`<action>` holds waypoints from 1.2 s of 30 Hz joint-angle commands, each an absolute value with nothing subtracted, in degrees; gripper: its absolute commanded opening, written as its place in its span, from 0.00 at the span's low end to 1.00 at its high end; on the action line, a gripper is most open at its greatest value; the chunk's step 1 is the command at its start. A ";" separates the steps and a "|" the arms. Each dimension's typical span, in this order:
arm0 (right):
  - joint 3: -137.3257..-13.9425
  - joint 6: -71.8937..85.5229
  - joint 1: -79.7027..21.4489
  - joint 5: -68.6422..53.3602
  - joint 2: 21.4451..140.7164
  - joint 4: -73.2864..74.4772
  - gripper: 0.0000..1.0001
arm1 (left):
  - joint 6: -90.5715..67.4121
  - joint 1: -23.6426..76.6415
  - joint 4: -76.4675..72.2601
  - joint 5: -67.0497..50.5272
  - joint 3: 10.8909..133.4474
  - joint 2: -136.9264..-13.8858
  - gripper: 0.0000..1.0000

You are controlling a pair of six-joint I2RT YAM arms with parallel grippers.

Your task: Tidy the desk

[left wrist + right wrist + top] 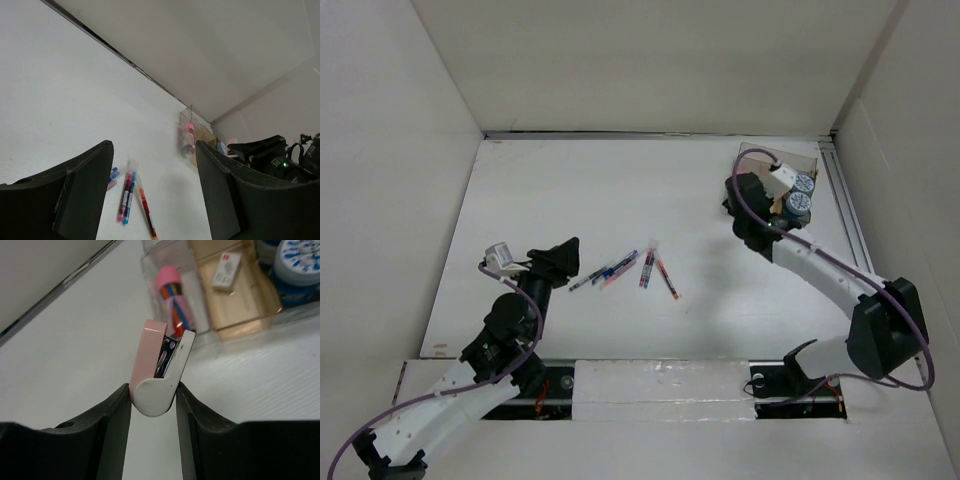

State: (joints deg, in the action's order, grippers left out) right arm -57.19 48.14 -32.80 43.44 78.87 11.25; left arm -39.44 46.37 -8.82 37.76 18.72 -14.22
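The white desk [570,190] holds several coloured pens [620,270] scattered at its middle. My left gripper [568,262] is open and empty, well above the desk just left of them. In the left wrist view [154,155] a pink and a blue pen [126,197] and an orange-red pen [146,210] lie between the fingers [85,195]. My right gripper [770,188] is shut on a pink-and-white stapler [157,370], held at the near-left edge of the clear tray [147,262].
The clear compartmented tray [810,160] at the back right holds a pink-capped tube [170,295], an eraser on a wooden insert [226,270] and blue tape rolls [802,200]. White wall panels [650,60] enclose the desk. A metal rail [845,210] runs along the right edge.
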 commanded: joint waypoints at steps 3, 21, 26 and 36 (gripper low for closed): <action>-63.10 44.03 -15.95 33.33 85.49 5.72 0.36 | -38.32 46.23 -11.51 36.30 20.74 -15.64 0.63; -69.26 45.70 -6.50 25.84 93.61 6.60 0.77 | -37.97 46.23 -11.95 36.56 20.39 -15.73 0.63; -63.92 44.74 -16.57 26.54 87.20 4.23 0.51 | -37.97 46.23 -11.78 36.30 20.65 -15.91 0.62; -46.24 46.50 -44.52 25.22 80.42 -0.18 0.18 | -37.71 46.23 -12.31 35.16 20.48 -15.73 0.62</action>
